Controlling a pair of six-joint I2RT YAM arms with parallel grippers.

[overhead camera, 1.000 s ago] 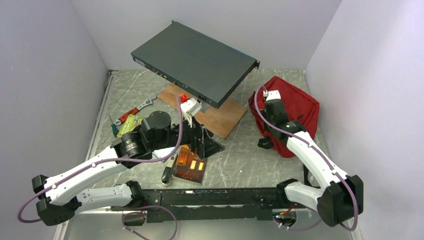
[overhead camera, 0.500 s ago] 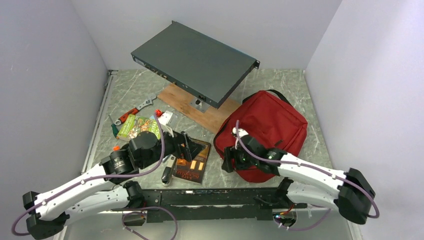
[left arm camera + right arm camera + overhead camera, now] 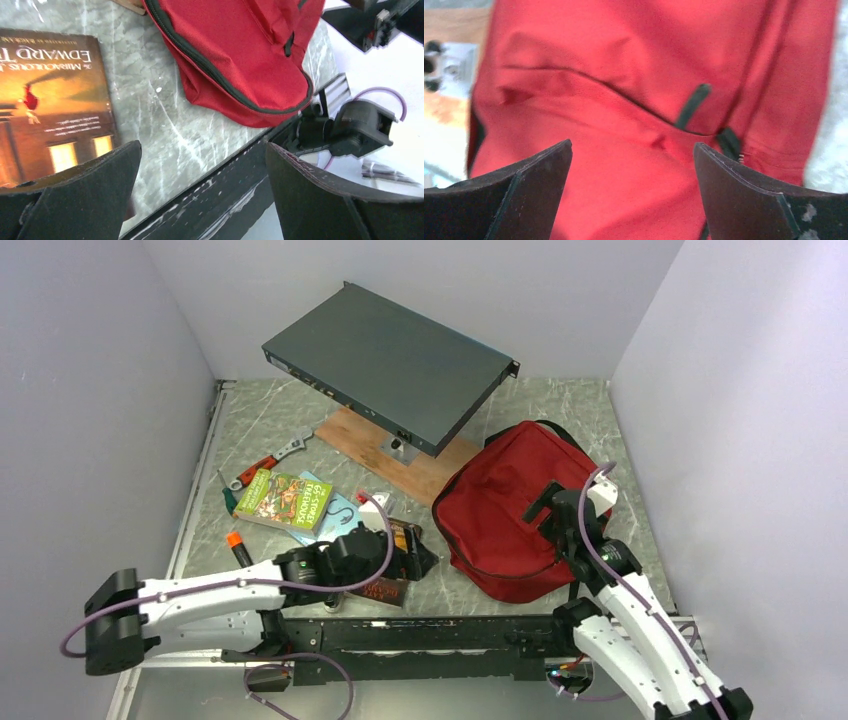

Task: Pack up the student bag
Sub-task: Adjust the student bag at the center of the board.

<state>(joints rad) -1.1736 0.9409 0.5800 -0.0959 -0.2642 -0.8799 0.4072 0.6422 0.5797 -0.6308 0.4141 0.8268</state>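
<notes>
The student bag [image 3: 500,515] is a red backpack lying flat at the right of the table, its black zipper line [image 3: 634,102] shut as far as I can see. My right gripper [image 3: 541,504] hovers open over the bag's right half; in the right wrist view the right gripper [image 3: 633,150] has only red fabric [image 3: 624,190] between its fingers, with a black zipper pull [image 3: 691,105] just ahead. My left gripper [image 3: 417,552] stands open and empty low at the near edge, beside a dark orange-lit book [image 3: 385,575]. The left wrist view shows that book [image 3: 50,100] to the left and the bag [image 3: 240,55] ahead.
A flat dark grey metal box [image 3: 390,365] stands propped over a wooden board [image 3: 425,472] at the back. A green book [image 3: 285,498], hand tools [image 3: 272,458] and an orange-capped marker [image 3: 238,548] lie at the left. The black base rail [image 3: 440,632] runs along the near edge.
The bag was dragged from the back right toward the middle and now lies flat. The right gripper opened, let go and moved over its right side. The left arm came down.
</notes>
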